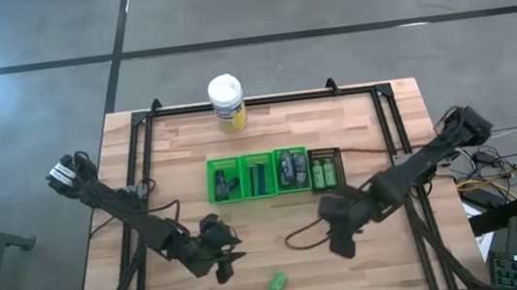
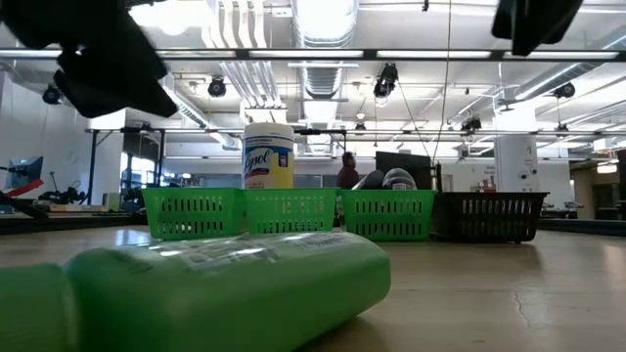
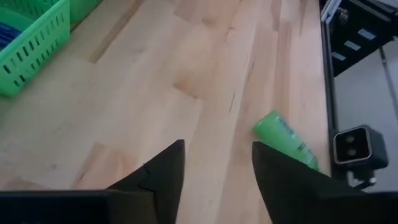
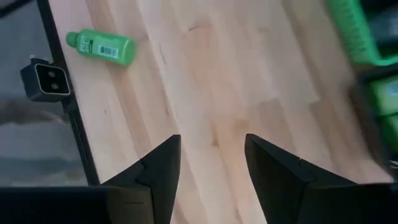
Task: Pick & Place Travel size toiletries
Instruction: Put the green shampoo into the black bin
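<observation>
overhead view looks straight down; low view sits beside the green bottle [image 2: 225, 288], which both wrist views share.

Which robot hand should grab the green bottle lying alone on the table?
Probably the left hand. Seen from above, it hangs open close beside the green bottle near the table's front edge. The right hand, also open and empty, sits a bit farther off, nearer the black basket.

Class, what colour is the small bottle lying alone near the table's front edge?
Bright green. The bottle shows best in the right wrist view.
</observation>
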### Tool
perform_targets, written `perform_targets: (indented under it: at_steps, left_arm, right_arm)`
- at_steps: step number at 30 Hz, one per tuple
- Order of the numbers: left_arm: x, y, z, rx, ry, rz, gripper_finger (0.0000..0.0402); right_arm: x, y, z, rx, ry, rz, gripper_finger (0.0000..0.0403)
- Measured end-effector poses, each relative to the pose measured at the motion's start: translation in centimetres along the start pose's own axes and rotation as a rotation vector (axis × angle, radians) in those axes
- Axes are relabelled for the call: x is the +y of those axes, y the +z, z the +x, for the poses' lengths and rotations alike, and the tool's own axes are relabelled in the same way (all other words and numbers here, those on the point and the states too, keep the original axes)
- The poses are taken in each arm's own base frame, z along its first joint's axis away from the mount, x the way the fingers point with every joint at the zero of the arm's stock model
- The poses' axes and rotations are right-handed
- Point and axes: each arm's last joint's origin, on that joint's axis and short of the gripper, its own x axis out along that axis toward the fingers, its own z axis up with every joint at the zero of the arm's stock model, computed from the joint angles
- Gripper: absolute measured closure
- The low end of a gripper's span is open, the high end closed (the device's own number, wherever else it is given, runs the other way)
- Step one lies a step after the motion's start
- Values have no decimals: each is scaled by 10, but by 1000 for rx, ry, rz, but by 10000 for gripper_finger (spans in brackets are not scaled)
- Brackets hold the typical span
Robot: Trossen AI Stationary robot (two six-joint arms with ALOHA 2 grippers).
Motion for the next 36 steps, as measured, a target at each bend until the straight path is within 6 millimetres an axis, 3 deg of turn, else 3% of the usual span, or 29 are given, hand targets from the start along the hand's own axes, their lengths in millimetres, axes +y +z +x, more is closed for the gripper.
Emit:
perform_targets:
  at_steps: [7, 11, 16, 24, 30, 36]
  left_arm:
    - [-14, 15, 11, 51, -64, -76, 154]
    - [-46, 15, 21, 116, -95, -86, 149]
    - [-87, 7, 47, 245, 69, -75, 149]
    - [-131, 16, 80, 293, 218, -36, 147]
    - [-135, 10, 102, 319, 229, -99, 147]
    - [-125, -9, 127, 414, 282, -235, 147]
  right_arm:
    - [-39, -26, -25, -41, 20, -94, 176]
    - [-60, -43, -33, -49, 35, -125, 142]
    - [-81, -58, -41, -83, 59, -119, 113]
    - [-94, -68, -43, -116, 62, -113, 92]
    - [-95, -69, -40, -105, 43, -155, 85]
    - [-97, -69, -39, -114, 13, -181, 95]
